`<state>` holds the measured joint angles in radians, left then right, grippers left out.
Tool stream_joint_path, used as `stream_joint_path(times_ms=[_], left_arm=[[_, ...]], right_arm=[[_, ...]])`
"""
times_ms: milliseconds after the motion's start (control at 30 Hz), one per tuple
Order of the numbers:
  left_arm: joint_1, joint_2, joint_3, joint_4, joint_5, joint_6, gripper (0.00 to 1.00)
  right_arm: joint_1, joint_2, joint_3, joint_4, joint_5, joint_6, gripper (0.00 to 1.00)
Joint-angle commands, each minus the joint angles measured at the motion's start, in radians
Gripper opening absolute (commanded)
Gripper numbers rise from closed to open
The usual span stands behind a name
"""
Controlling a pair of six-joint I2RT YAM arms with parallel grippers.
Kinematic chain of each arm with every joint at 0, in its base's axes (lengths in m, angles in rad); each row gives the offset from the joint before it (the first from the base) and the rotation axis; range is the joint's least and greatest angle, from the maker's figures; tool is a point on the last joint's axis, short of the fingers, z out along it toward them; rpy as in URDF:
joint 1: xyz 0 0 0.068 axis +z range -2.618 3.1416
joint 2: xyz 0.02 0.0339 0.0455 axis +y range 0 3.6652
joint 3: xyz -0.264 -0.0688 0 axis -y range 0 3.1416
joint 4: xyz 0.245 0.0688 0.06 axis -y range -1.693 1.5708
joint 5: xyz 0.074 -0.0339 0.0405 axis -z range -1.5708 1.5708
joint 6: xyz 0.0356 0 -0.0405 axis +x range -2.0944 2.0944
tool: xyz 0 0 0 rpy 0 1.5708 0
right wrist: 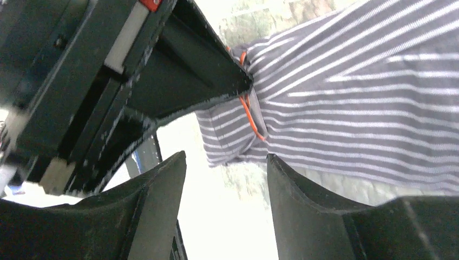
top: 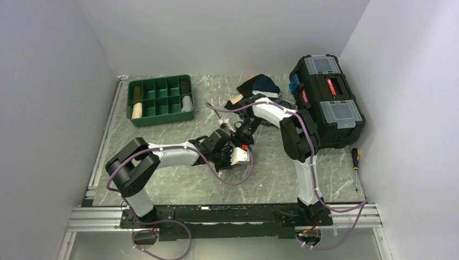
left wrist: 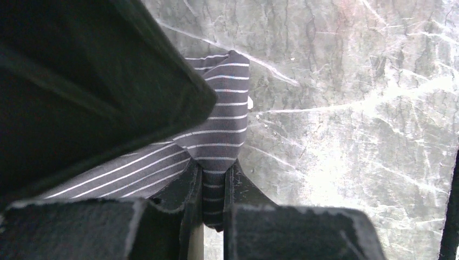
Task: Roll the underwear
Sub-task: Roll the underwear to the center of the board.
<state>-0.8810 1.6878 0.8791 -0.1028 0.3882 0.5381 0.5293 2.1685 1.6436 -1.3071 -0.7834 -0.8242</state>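
The left claw [left wrist: 214, 176] is pressed together on a fold of the underwear [left wrist: 222, 124], pinching the grey striped cloth between both fingers. The underwear [top: 234, 166] is located near the middle of the table [top: 178, 184], slightly toward the near edge. The right claw [right wrist: 224, 162] is spread with nothing between its fingers; it is positioned just beside the cloth [right wrist: 352, 97], on the far side of the left claw [top: 230, 154].

Back left: dark green plastic compartment tray [top: 162, 121], small rolls [top: 137, 111] inside.
Right: black hard-plastic toolbox [top: 327, 103].
Beside it: black-handled screwdriver [top: 355, 162].
Underneath: grey marbled tabletop [top: 178, 184].
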Motion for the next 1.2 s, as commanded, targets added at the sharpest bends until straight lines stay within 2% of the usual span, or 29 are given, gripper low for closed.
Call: stream_joint_path(times_ms=[0,167,333,733,967,1167], left_arm=[[0.006,0.04,-0.028,-0.061,0.083,-0.026,0.0],[0.059,0.065,0.013,-0.114,0.172,-0.049,0.0],[0.164,0.146,0.124,-0.227,0.34,-0.076,0.0],[0.327,0.523,0.527,-0.725,0.726,-0.011,0.0],[0.365,0.759,0.75,-1.001,0.864,0.024,0.0],[0.371,0.831,0.833,-1.087,0.892,0.004,0.0]], right_arm=[[-0.05,-0.098,-0.021,0.016,0.032,0.001,0.6],[-0.118,-0.166,-0.068,0.038,0.038,0.015,0.6],[-0.179,-0.266,-0.166,0.131,0.042,0.074,0.59],[-0.199,-0.556,-0.433,0.445,0.051,0.189,0.59],[-0.038,-0.677,-0.568,0.636,0.235,0.215,0.63],[0.135,-0.707,-0.647,0.796,0.448,0.193,0.67]])
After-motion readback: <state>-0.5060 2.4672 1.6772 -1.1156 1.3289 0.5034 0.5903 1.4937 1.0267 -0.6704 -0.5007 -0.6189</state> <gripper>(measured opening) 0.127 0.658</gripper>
